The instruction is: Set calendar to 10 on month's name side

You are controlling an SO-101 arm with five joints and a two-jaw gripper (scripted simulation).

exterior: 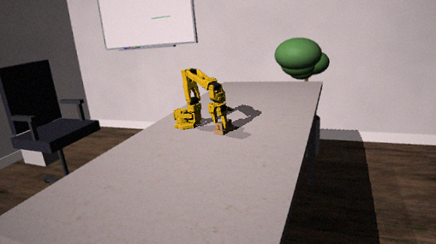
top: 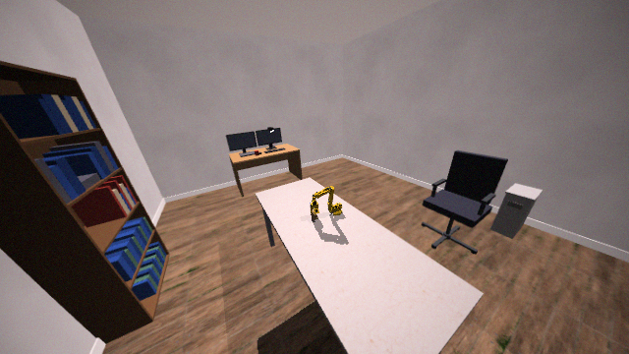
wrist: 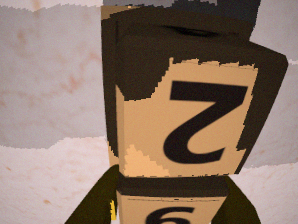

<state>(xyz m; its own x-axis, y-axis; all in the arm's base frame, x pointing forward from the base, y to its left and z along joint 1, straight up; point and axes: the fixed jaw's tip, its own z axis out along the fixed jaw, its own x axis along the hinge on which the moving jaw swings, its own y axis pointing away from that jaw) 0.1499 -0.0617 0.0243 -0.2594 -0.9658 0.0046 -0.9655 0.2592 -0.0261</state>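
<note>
My gripper [top: 314, 214] [exterior: 220, 124] [wrist: 172, 176] is low over the table, its jaws shut on a tan cube [wrist: 132, 212]. That cube shows a partly cut-off black digit, a 6 or 9, at the bottom of the wrist view. Just beyond it a second tan cube [wrist: 145, 117] shows a black 2, upside down in this view and partly in shadow; it looks tilted. A brown edge, which looks like part of the wooden tray [exterior: 219, 132], shows left of and behind the cubes. The month's name is not visible, and whether the cubes touch the tray's floor cannot be told.
The arm's yellow base [top: 337, 209] [exterior: 184, 123] stands on the white table [top: 373, 275] [exterior: 135, 204], beside the gripper. A dark grey object [wrist: 235, 15] is cut off at the top of the wrist view. An office chair [top: 459, 204] [exterior: 51, 134] stands off the table.
</note>
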